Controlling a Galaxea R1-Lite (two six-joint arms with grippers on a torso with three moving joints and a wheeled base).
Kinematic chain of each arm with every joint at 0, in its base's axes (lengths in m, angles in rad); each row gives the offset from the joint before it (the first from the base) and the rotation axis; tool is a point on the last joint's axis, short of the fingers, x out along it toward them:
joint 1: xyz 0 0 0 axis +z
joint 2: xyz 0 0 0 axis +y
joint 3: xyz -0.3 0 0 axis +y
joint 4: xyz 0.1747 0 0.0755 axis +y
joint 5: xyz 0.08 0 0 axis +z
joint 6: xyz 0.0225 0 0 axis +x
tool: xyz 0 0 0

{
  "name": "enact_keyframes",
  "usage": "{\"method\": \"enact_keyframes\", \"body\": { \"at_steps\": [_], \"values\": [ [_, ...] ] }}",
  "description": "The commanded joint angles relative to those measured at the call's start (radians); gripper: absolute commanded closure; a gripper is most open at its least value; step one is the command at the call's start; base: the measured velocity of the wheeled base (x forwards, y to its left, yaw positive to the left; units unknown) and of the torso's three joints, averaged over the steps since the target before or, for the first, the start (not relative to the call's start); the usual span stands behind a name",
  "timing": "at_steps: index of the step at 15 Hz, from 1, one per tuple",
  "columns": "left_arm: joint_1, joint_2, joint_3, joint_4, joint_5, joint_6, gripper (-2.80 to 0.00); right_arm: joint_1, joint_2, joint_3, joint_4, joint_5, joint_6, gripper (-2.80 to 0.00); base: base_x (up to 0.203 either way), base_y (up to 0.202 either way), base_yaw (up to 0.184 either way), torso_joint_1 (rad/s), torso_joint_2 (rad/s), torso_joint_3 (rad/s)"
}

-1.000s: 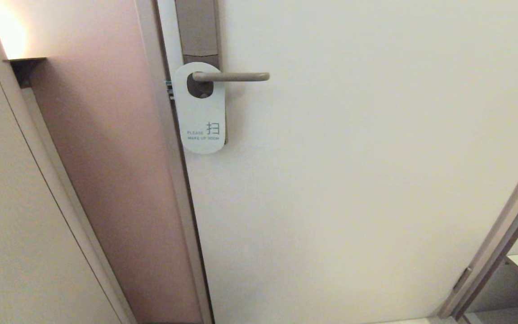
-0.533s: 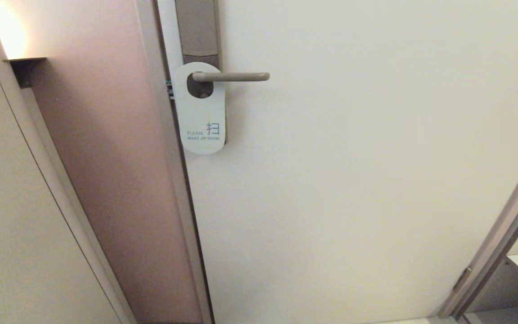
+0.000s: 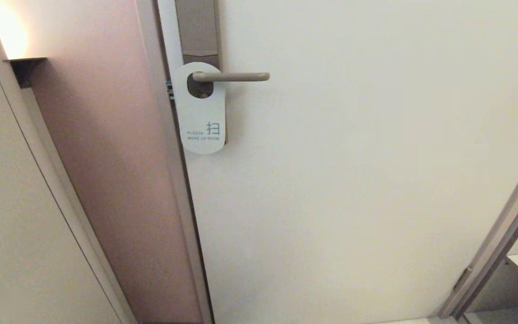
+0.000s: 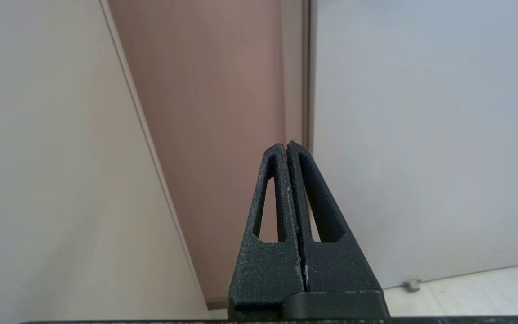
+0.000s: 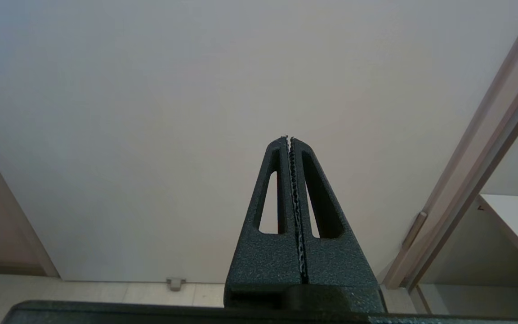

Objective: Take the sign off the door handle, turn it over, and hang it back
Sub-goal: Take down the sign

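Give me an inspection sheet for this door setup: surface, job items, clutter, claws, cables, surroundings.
Surface: white door, shut against its frame, bare apart from the lock hardware.
Job items: sign hangs on the door handle, white "PLEASE MAKE UP ROOM" side out, handle through its oval hole. Handle is level on the tall lock plate.
Clutter: nothing seen.
Claws: left claw shut, empty, low facing the door edge; right claw shut, empty, low facing the door. Neither shows in the head view.
Cables: nothing seen.
Surroundings: pinkish-brown wall panel left of the frame, floor door stop, hinge side of the door frame at right.
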Motion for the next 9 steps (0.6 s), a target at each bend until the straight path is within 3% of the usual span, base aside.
{"method": "enact_keyframes", "body": {
  "at_steps": [1,4,9],
  "values": [
    [-0.015,0.149,-0.073,0.000,-0.003,-0.007,0.00,0.000,0.000,0.000,0.000,0.000,-0.001,0.00,0.000,0.000,0.000,0.000,0.00,0.000],
    [-0.082,0.385,-0.230,0.000,-0.001,-0.048,0.00,0.000,0.000,0.000,0.000,0.000,-0.001,0.00,0.000,0.000,0.000,0.000,0.00,0.000],
    [-0.114,0.650,-0.397,-0.001,-0.007,-0.069,0.00,0.000,0.000,0.000,0.000,0.000,-0.001,0.00,0.000,0.000,0.000,0.000,0.00,0.000]
  ]
}}
